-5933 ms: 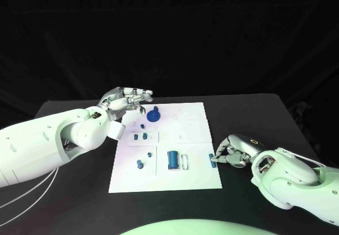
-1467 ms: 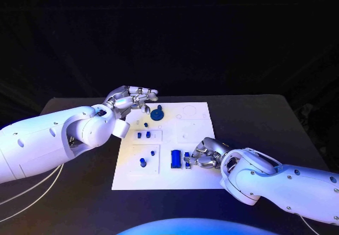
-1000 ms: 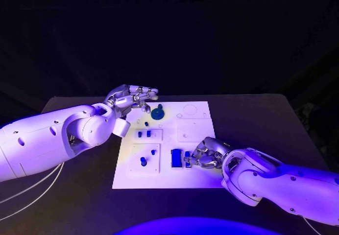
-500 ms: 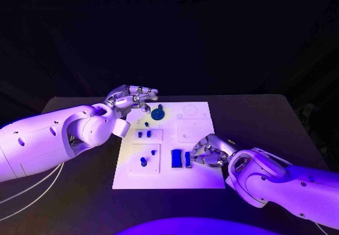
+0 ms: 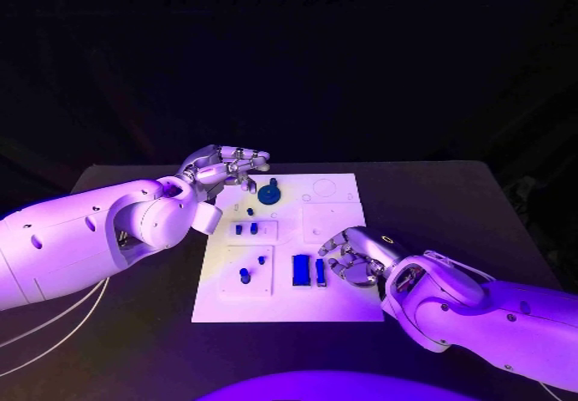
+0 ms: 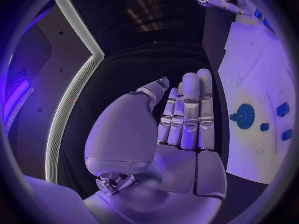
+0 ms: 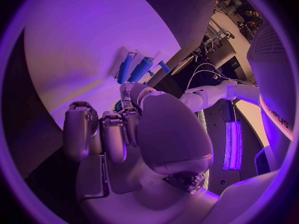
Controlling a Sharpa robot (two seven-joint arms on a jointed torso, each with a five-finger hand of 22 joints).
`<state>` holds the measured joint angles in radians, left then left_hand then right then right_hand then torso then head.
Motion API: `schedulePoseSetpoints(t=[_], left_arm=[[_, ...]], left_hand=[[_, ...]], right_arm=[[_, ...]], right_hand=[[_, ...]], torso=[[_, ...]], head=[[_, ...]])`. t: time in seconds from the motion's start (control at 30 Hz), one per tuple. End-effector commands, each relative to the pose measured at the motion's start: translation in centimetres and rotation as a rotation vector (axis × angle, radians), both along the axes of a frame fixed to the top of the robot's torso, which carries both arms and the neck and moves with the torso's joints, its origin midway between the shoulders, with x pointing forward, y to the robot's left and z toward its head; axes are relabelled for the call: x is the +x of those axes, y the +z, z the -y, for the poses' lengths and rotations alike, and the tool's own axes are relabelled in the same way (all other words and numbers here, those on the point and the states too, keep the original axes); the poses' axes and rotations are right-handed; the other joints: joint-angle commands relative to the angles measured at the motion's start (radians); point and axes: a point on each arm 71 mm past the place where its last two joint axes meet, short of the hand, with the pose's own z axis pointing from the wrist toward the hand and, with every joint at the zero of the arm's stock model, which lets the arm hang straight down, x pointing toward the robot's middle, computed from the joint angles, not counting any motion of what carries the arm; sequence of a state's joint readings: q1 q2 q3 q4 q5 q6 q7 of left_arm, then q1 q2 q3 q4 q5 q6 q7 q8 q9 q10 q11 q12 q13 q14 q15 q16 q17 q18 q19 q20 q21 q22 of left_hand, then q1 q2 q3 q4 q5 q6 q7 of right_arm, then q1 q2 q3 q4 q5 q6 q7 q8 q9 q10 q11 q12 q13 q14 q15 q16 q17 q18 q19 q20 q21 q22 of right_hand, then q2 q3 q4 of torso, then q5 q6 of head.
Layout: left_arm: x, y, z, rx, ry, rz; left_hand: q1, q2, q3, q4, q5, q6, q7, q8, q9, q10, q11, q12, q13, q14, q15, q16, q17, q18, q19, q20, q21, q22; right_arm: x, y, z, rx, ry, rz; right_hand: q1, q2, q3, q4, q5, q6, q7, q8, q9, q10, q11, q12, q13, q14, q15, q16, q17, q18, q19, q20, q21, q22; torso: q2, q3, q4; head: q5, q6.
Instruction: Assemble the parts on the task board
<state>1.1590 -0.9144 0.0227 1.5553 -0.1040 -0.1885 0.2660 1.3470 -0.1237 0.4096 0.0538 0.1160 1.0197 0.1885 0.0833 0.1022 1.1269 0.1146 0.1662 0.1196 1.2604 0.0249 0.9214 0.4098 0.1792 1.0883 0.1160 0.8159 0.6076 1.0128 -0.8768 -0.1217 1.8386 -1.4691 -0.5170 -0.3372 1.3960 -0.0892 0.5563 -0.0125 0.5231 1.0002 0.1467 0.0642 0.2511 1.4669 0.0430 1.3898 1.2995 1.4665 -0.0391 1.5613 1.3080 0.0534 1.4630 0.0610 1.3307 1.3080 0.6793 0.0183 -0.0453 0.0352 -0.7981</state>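
The white task board (image 5: 332, 224) lies mid-table. On it a slim blue part (image 5: 321, 271) lies beside a wider blue block (image 5: 300, 269). A blue gear (image 5: 267, 195) sits near the far left corner, with small blue pegs (image 5: 245, 227) below it. My right hand (image 5: 349, 255) hovers just right of the slim part, fingers loosely bent and holding nothing. The right wrist view shows this hand (image 7: 124, 129) in front of the slim part (image 7: 126, 67) and the block (image 7: 142, 68). My left hand (image 5: 223, 170) hangs at the board's far left corner, flat and holding nothing (image 6: 184, 129), beside the gear (image 6: 244, 116).
Two more small blue pegs (image 5: 250, 269) stand in the near-left plate of the board. The black table (image 5: 446, 200) reaches out on both sides of the board. My left forearm (image 5: 109, 230) lies along the board's left side.
My right hand has drawn back a little to the right, off the slim blue part, which now lies next to the block. The left hand has stayed put.
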Motion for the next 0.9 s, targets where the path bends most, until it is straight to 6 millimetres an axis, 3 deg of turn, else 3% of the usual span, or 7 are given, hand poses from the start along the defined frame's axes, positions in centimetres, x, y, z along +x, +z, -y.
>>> schedulePoseSetpoints(t=[0.03, 0.23, 0.9], left_arm=[[-0.06, 0.14, 0.24, -0.009, -0.020, 0.006], [-0.08, 0.14, 0.23, -0.009, -0.019, 0.006], [-0.05, 0.12, 0.23, -0.008, -0.019, 0.005]], left_hand=[[0.001, 0.012, -0.007, 0.000, -0.002, -0.007, 0.000, -0.002, -0.001, -0.007, -0.003, 0.006, -0.001, -0.006, 0.002, -0.006, -0.001, 0.005, 0.005, 0.000, -0.007, -0.002], [0.001, 0.012, -0.007, 0.000, -0.002, -0.007, 0.000, -0.002, -0.001, -0.007, -0.003, 0.006, -0.001, -0.006, 0.002, -0.006, -0.001, 0.005, 0.005, 0.000, -0.007, -0.002], [0.001, 0.012, -0.007, 0.000, -0.002, -0.007, 0.000, -0.002, -0.001, -0.007, -0.003, 0.006, -0.001, -0.006, 0.002, -0.006, -0.001, 0.005, 0.005, 0.000, -0.007, -0.002]], right_arm=[[-0.14, -0.18, -0.39, -0.024, 0.049, 0.009], [-0.16, -0.44, -0.62, -0.036, 0.060, -0.010], [-0.25, -0.82, -0.71, -0.049, 0.067, -0.035]], right_hand=[[-0.030, -0.014, 0.053, -0.014, 0.011, 0.007, -0.004, -0.002, -0.017, 0.025, 0.006, 0.002, 0.170, 0.101, 0.006, 0.002, 0.250, -0.011, 0.041, 0.004, 0.007, 0.209], [-0.067, -0.019, 0.100, -0.034, 0.009, 0.021, -0.007, 0.000, -0.038, 0.026, 0.005, 0.002, 0.169, 0.101, 0.004, 0.002, 0.249, -0.011, 0.040, 0.003, 0.011, 0.208], [-0.096, -0.014, 0.126, -0.057, 0.015, 0.059, -0.009, 0.006, -0.053, 0.027, 0.003, 0.003, 0.169, 0.101, 0.004, 0.002, 0.250, -0.011, 0.038, 0.003, 0.018, 0.208]], torso=[[0.000, -0.0006, -0.0003], [0.000, -0.0006, -0.0004], [0.000, -0.0003, -0.0009]], head=[[0.002, -0.002], [0.002, -0.005], [0.001, -0.004]])
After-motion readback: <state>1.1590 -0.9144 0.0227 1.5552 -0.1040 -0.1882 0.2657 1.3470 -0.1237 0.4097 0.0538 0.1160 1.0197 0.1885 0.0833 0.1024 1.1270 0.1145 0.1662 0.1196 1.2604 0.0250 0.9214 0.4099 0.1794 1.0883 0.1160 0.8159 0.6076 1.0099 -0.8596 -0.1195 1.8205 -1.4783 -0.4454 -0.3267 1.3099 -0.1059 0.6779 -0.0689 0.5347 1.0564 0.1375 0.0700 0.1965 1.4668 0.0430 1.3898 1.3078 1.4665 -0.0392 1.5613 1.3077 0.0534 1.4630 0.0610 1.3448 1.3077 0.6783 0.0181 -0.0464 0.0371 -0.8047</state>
